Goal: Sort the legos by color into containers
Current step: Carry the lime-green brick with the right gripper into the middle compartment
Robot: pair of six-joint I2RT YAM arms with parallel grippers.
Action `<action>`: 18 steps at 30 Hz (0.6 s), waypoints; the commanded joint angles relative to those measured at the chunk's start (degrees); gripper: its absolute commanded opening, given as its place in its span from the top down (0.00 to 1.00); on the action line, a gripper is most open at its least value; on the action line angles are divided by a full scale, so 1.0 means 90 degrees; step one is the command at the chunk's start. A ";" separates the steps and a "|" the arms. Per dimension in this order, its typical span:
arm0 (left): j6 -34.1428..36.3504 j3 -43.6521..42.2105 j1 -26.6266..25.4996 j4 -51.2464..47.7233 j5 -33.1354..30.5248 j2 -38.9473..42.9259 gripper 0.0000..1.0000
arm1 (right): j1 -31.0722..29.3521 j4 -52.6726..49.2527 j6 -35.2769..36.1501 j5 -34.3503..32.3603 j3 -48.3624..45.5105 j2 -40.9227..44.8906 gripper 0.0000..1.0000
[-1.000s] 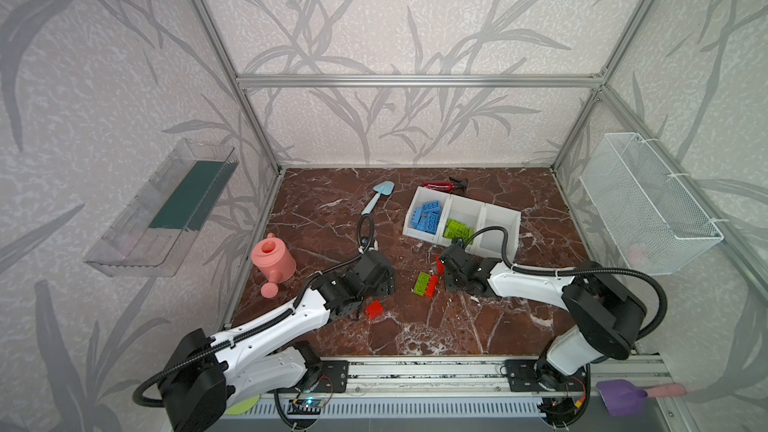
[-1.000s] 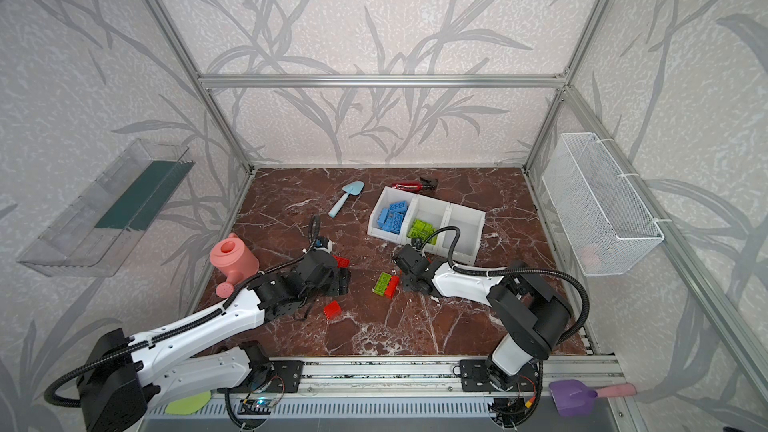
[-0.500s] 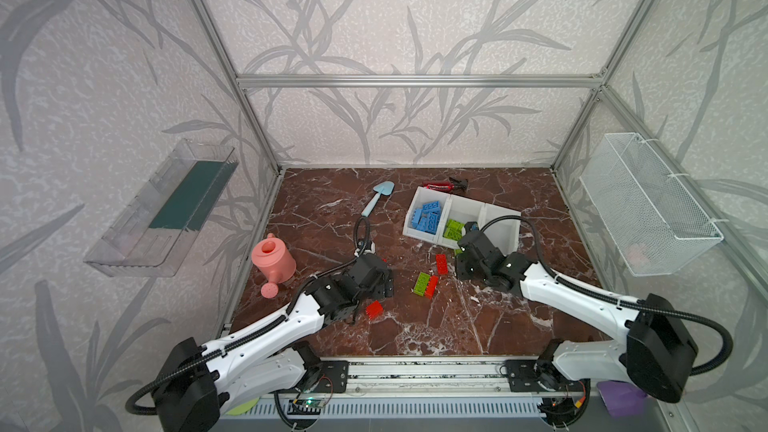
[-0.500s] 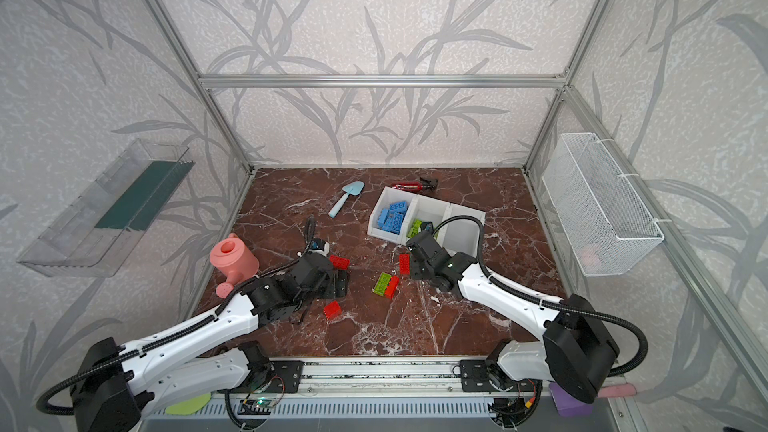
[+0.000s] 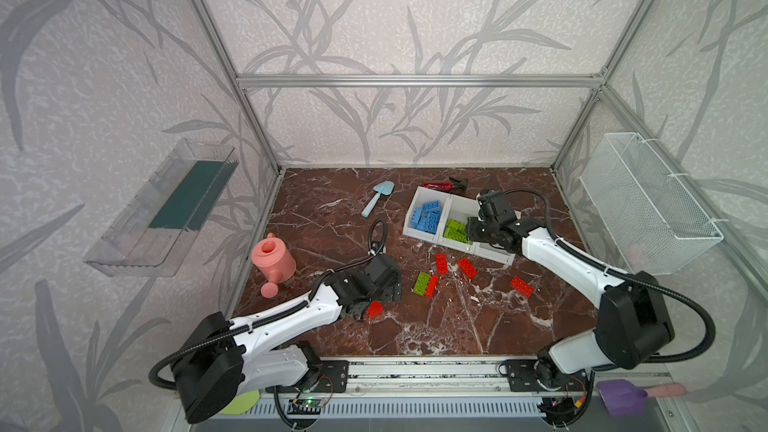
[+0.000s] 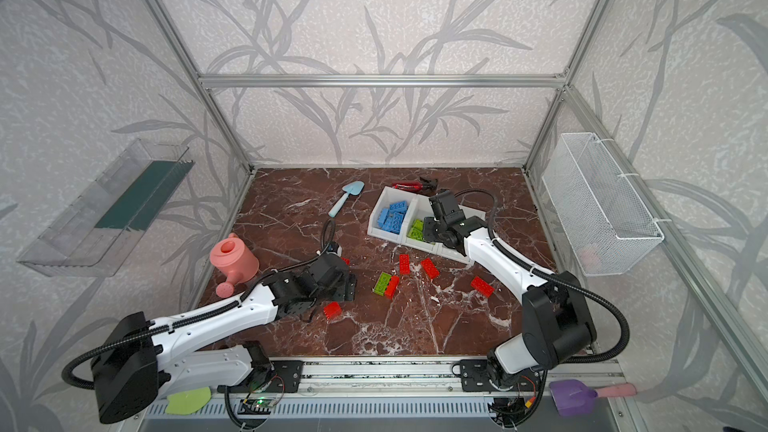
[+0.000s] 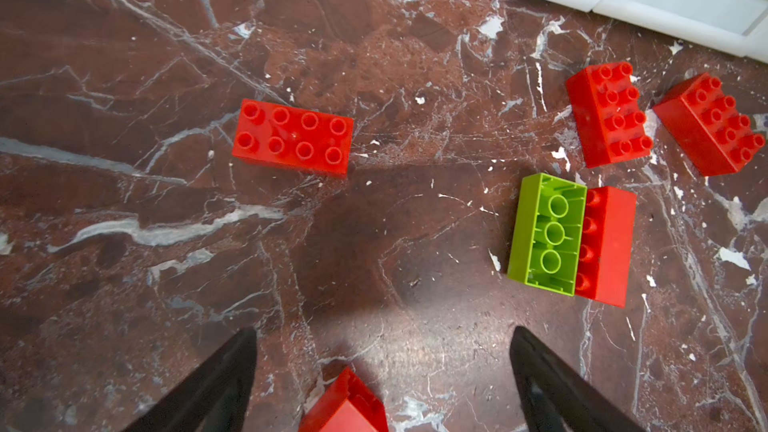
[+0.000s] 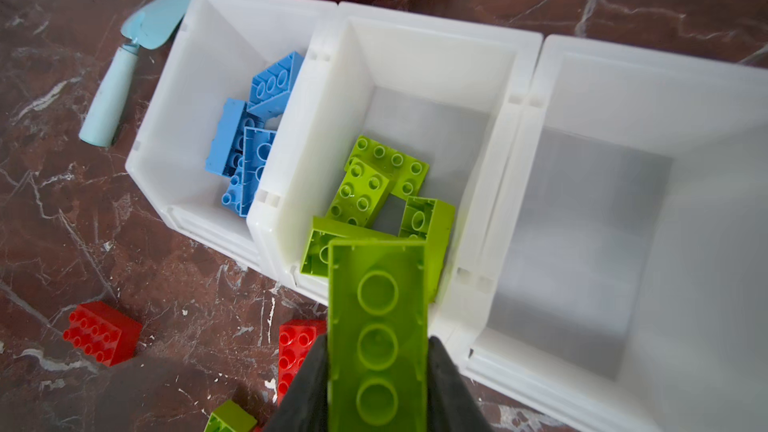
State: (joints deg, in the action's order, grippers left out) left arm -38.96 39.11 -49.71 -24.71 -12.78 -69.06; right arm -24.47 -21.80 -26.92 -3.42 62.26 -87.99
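The containers are three joined white bins at the back of the marble floor. In the right wrist view the bins hold blue legos, green legos and nothing. My right gripper is shut on a green lego, held underside up over the middle bin's near wall. My left gripper is open a little way above the floor, a small red lego lying on the floor below it. In both top views, red legos and a green-red pair lie loose in between.
A pink watering can stands left of my left arm. A light blue trowel and a red spray bottle lie beside the bins. A wire basket hangs on the right wall, a clear tray on the left.
My right gripper has carried the green lego from the floor back and up to the middle bin. My left gripper has opened wider over the small red lego.
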 commanded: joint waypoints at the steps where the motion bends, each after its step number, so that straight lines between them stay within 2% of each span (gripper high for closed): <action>1: 0.0083 0.0199 -0.0100 0.0187 -0.0028 -0.0307 0.06 | 0.0170 0.0136 0.0079 0.0231 0.0373 -0.0390 0.82; 5: 0.0149 0.0322 -0.0154 0.0400 0.0152 -0.0674 0.08 | 0.0361 0.0195 0.0080 0.0361 0.0676 -0.0834 0.79; 8: 0.0197 0.0423 -0.0170 0.0477 0.0261 -0.0880 0.09 | 0.0488 0.0235 0.0096 0.0523 0.0820 -0.1010 0.73; 10: 0.0236 0.0497 -0.0177 0.0490 0.0325 -0.0974 0.10 | 0.0539 0.0272 0.0134 0.0643 0.0882 -0.1044 0.66; 13: 0.0261 0.0578 -0.0182 0.0484 0.0365 -0.1012 0.11 | 0.0565 0.0339 0.0159 0.0664 0.0887 -0.1001 0.45; 15: 0.0283 0.0617 -0.0199 0.0447 0.0377 -0.1009 0.11 | 0.0580 0.0336 0.0159 0.0665 0.0890 -0.0918 0.39; 18: 0.0296 0.0673 -0.0205 0.0348 0.0387 -0.0976 0.12 | 0.0580 0.0326 0.0149 0.0704 0.0865 -0.0734 0.35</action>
State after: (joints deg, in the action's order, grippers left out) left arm -36.99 43.55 -51.31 -20.86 -9.28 -78.00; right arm -19.33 -19.40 -25.91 2.02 68.73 -97.10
